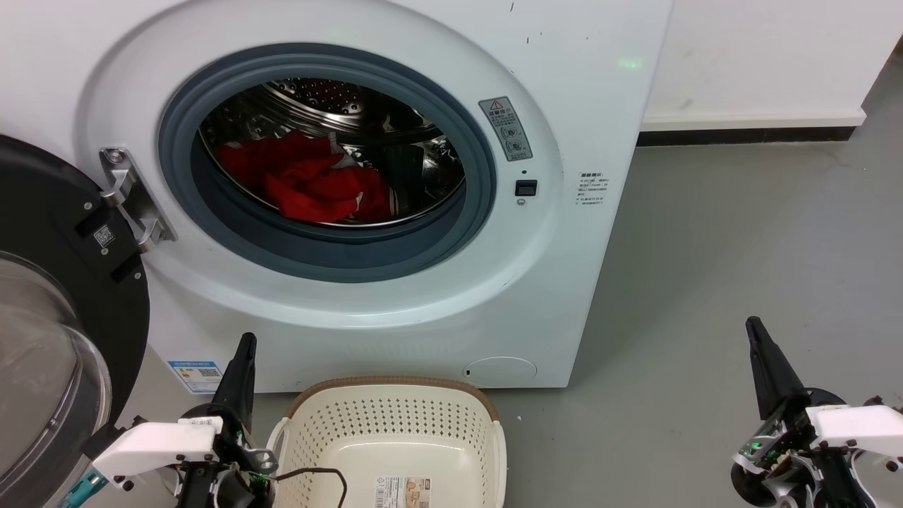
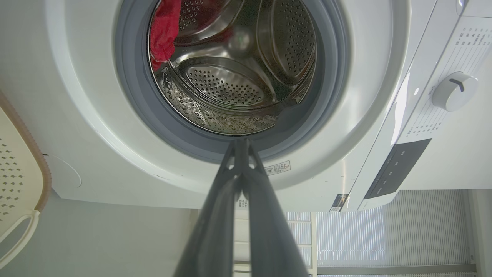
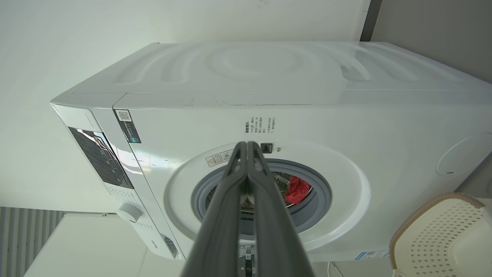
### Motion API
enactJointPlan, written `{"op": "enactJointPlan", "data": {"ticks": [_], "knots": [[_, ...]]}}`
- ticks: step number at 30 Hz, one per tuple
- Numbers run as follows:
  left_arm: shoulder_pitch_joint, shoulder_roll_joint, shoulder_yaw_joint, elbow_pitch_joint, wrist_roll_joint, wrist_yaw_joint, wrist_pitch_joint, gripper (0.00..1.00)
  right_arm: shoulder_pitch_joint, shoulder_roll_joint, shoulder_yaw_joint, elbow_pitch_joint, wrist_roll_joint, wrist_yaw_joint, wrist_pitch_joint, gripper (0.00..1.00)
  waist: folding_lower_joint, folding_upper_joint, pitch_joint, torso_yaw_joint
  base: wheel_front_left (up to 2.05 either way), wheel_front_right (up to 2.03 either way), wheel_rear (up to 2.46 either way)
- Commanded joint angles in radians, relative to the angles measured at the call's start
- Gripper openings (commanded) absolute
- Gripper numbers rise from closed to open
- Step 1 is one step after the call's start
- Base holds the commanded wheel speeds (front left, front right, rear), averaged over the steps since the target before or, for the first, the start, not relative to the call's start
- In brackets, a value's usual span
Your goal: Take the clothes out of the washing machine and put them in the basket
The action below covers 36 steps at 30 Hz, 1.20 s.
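Left end effector (image 1: 245,346), head view: fingers pressed together, carrying nothing, low in front of the washing machine (image 1: 578,106). The basket (image 1: 395,423) stands just to its right. The open door (image 1: 63,212) is to its left.

Right end effector (image 1: 755,328), same view: narrow, tips together, carrying nothing, over bare floor (image 1: 705,247), well apart from basket and machine.

Clothes (image 1: 310,180): red bundle in the drum (image 1: 324,95), ahead of and above both end effectors, nearer the left one.

Progress, as judged: nothing is removed yet. The shown part of the basket holds only its paper label (image 1: 402,490). Reach, grasp, carry and drop are all left.

Obscured: the basket's near end and the door glass are cut by the frame. Whether more fabric lies behind the porthole's lower lip cannot be told.

Left wrist view: left end effector (image 2: 240,144) with tips meeting, aimed at the porthole's rim. The clothes (image 2: 163,30) are beyond it to one side, partly cut by the frame edge. A corner of the basket (image 2: 15,165) shows at the margin.

Right wrist view: right end effector (image 3: 246,146) closed to a point, with the machine ahead. The clothes (image 3: 298,188) show as a small red patch just beside the fingers, which cover part of the porthole. The basket (image 3: 442,231) is cut off at the corner.
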Motion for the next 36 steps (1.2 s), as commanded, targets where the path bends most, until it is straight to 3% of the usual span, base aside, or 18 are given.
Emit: {"op": "enactJointPlan", "data": {"ticks": [1, 36], "knots": [[-0.007, -0.002, 0.002, -0.002, 0.004, -0.003, 0.002, 0.00, -0.017, 0.005, 0.001, 0.000, -0.001, -0.001, 0.002, 0.00, 0.0000, 0.0000, 0.000, 0.000, 0.00, 0.00, 0.00], [-0.007, -0.002, 0.002, -0.002, 0.004, -0.003, 0.002, 0.00, -0.017, 0.005, 0.001, 0.000, -0.001, -0.001, 0.002, 0.00, 0.0000, 0.0000, 0.000, 0.000, 0.00, 0.00, 0.00]]}}
